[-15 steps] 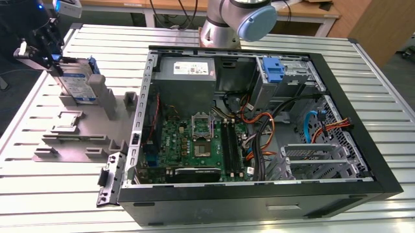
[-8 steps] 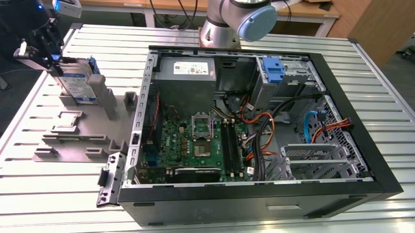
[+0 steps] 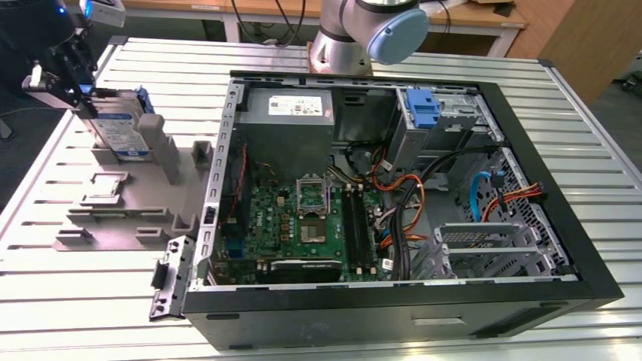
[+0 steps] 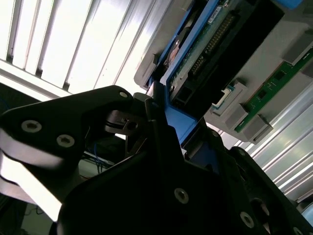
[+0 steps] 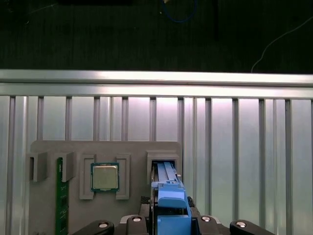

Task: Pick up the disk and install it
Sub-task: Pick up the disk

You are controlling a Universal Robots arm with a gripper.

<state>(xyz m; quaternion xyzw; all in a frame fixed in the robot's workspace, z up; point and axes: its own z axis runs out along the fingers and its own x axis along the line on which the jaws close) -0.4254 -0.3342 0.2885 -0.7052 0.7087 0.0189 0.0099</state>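
One disk upright at the exterior view's left, at the slot of a grey holder on the slatted tabletop, beside the open computer case; jaws clamped on its upper edge. Second wrist view: black jaws tight on the disk's blue carrier rim, green circuit side outward. First wrist view: carrier edge gripped, over the holder's slot, near a square silver chip and a green memory stick.

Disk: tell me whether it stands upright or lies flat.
Upright: the disk stands on edge in the grey fixture, tool at its top.
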